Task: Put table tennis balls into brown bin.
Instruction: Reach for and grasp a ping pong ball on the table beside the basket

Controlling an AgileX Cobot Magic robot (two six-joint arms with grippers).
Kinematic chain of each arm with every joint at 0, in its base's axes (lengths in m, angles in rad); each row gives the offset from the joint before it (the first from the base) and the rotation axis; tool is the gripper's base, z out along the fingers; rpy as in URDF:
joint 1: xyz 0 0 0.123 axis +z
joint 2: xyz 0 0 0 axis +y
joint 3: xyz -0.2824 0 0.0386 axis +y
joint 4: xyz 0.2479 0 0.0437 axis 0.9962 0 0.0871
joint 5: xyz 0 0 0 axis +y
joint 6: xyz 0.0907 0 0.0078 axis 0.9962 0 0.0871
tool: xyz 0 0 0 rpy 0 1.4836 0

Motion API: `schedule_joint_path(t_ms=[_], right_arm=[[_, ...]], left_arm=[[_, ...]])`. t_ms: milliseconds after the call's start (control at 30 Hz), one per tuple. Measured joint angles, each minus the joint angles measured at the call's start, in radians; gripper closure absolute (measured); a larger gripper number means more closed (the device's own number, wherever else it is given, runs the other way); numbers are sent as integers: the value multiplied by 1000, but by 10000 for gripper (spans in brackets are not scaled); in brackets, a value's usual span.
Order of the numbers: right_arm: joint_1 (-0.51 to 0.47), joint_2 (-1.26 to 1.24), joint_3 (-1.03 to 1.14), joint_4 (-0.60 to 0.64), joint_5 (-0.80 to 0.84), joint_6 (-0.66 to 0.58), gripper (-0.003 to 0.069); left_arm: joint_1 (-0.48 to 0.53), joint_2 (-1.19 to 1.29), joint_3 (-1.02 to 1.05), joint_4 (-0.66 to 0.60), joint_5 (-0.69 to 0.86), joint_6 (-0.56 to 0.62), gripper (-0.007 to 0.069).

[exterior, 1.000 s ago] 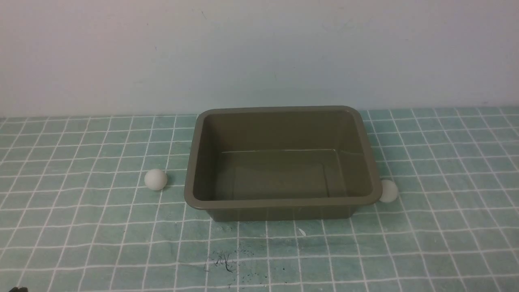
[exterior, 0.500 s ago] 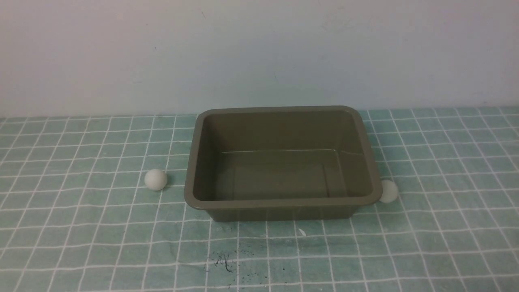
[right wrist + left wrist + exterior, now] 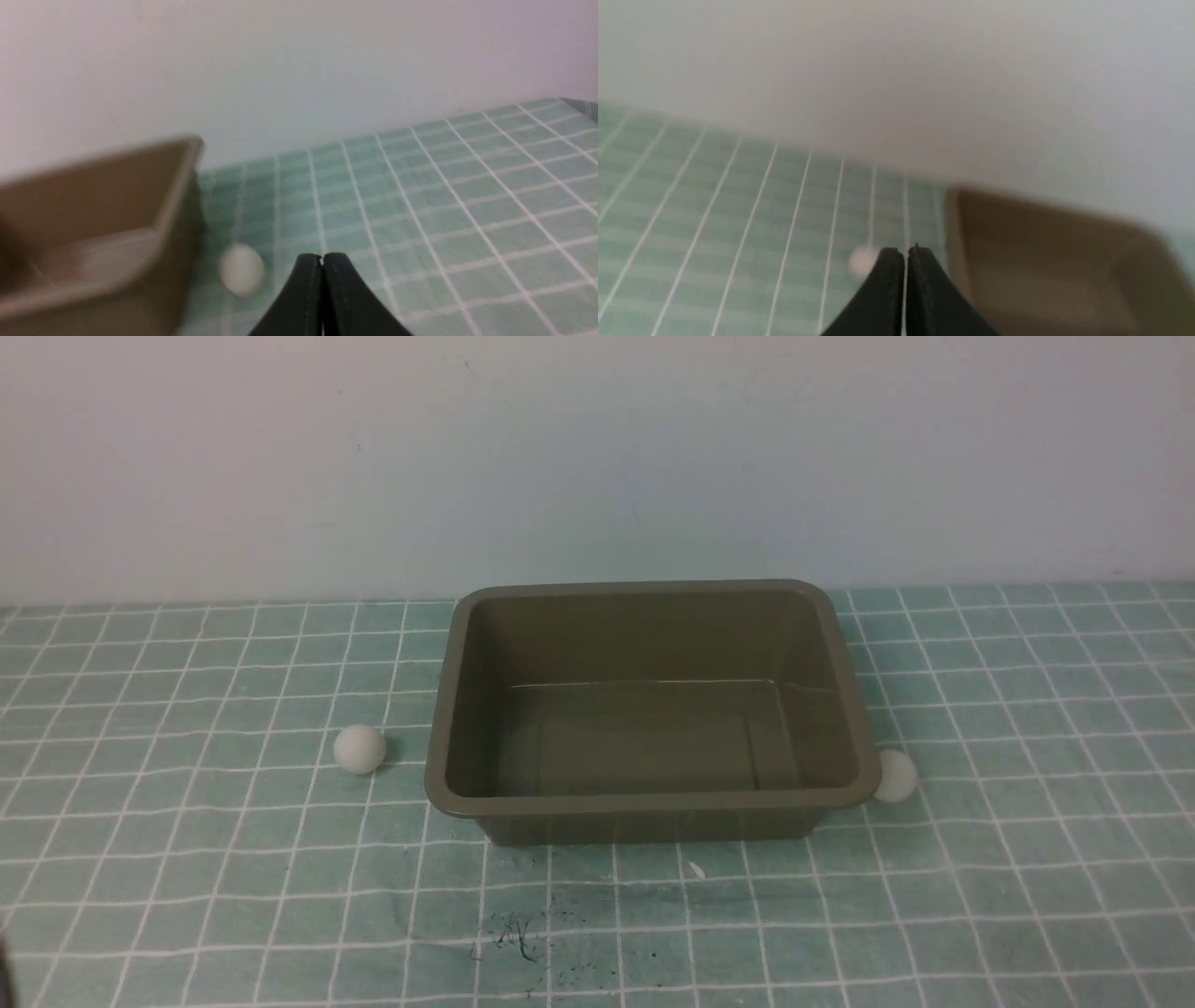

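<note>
Brown bin [image 3: 644,803] rim part-hides R ball [image 3: 900,775]; L ball [image 3: 359,749] apart.

Smooth moulded plastic, olive-brown, faint sheen on floor and inner walls: brown bin [image 3: 644,800], ahead of both tools. Matt white, smooth: table tennis ball [image 3: 861,261] well ahead of and far below left tool [image 3: 906,251] tip. Same matt white: second ball [image 3: 242,269] well ahead of and below right tool [image 3: 322,255] tip. Both tools black, matt; plastic or rubber, cannot tell. Dull teal covering, white grid lines, mottled: tabletop [image 3: 187,859]; dark scuffs [image 3: 513,938] on it. Pale, matt: wall [image 3: 597,457].
</note>
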Motion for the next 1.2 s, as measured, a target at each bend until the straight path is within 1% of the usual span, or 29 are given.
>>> schedule_joint_path(t_ms=[33,67,100,133,167,200,300,400,500,600,633,667,733,800,867,900,933,1000,1100,1200], right_arm=[[0,0,0,11,-10,0,673],[0,0,0,55,-46,31,673],[0,0,0,127,-107,70,673],[0,0,0,161,-124,82,673],[0,0,0,176,-138,91,673],[0,0,0,217,-161,103,673],[0,0,0,249,-202,120,673],[1,0,0,270,-232,146,673],[8,3,-52,268,-122,138,673],[10,70,-200,225,71,78,673],[10,140,-296,191,191,30,673],[10,150,-307,187,191,30,673],[10,261,-427,154,315,-22,673],[10,354,-515,137,406,-70,673],[10,415,-560,133,440,-100,673],[10,440,-583,130,451,-115,673],[10,451,-590,128,455,-120,673],[10,507,-612,126,459,-142,673],[10,536,-615,126,459,-146,673],[10,549,-615,126,452,-148,673]], left_arm=[[0,0,0,0,30,6,629],[0,80,-30,0,84,39,629],[0,187,-59,-7,150,85,629],[0,245,-71,-12,171,111,629],[0,272,-77,-15,182,124,629],[-1,390,-101,-31,188,178,629],[-1,544,-153,-61,187,250,629],[-1,713,-248,-101,185,325,629],[-1,835,-349,-122,202,370,629],[-1,976,-485,-136,264,421,629],[-1,1052,-565,-139,299,433,629],[-1,1052,-565,-140,304,433,629],[-2,1151,-672,-145,363,442,615],[-2,1234,-767,-149,409,448,582],[-3,1301,-848,-150,449,450,540],[-3,1333,-889,-150,467,450,498],[-3,1351,-912,-150,473,450,482],[-3,1408,-987,-150,496,444,373],[-10,1445,-1026,-131,498,433,246],[-25,1468,-1030,-90,501,429,162]])
